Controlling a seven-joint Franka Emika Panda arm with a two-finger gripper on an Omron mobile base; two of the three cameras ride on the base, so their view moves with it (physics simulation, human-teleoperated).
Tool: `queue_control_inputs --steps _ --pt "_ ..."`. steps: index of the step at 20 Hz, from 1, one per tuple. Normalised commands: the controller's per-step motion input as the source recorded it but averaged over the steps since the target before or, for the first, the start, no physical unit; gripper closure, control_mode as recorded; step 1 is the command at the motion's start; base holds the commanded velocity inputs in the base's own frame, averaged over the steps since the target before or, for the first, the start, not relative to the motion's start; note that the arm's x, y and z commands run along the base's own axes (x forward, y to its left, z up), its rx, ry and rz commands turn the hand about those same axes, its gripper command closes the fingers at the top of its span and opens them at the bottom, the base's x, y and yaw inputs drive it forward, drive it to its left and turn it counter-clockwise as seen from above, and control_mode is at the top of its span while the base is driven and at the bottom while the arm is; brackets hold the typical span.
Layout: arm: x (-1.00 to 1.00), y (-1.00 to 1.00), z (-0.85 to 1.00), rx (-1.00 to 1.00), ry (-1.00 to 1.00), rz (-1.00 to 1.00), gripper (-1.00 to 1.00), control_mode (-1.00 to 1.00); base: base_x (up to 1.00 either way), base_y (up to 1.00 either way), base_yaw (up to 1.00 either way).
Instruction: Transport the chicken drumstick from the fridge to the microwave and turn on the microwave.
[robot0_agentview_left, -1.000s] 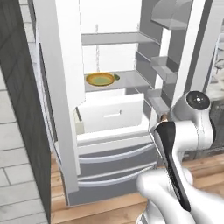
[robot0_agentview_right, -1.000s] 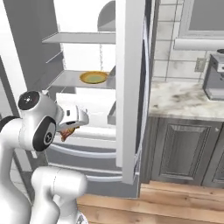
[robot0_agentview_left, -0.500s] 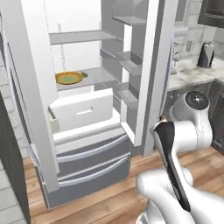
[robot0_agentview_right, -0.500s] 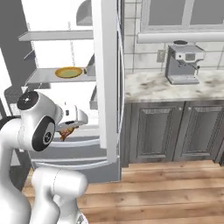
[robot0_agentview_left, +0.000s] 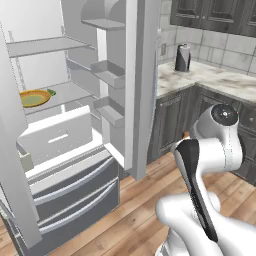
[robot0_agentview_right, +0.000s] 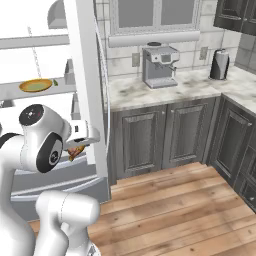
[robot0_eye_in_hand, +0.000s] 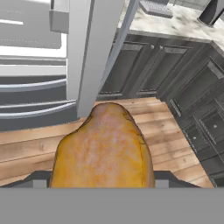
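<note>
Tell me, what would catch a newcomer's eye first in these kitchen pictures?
Probably the golden-brown chicken drumstick, looming large in the hand view, gripped in the end effector in front of the white arm. Behind it the fridge stands wide open, a yellow plate on its middle shelf. A steel coffee machine sits on the marble counter.

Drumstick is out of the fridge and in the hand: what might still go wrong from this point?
1. The chicken drumstick sits between the hand's tips with most of its bulk sticking out past them, so it might slip loose in transit.
2. The fridge door stands open right beside the hand; a swing or turn of the base may clip its edge.
3. The drumstick hangs over wood floor, so a drop would spoil the run.
</note>
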Motion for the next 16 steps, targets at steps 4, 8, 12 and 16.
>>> queue_control_inputs --steps 4,8,12,16 --pt "0.0 0.0 0.0 0.0 0.0 0.0 1.0 1.0 0.0 0.0 -0.42" --pt "0.0 0.0 0.0 0.0 0.0 0.0 1.0 1.0 0.0 0.0 -0.41" --pt "0.0 0.0 0.0 0.0 0.0 0.0 1.0 1.0 0.02 0.0 -0.39" --pt "0.0 0.0 0.0 0.0 0.0 0.0 1.0 1.0 0.11 -0.01 -0.38"
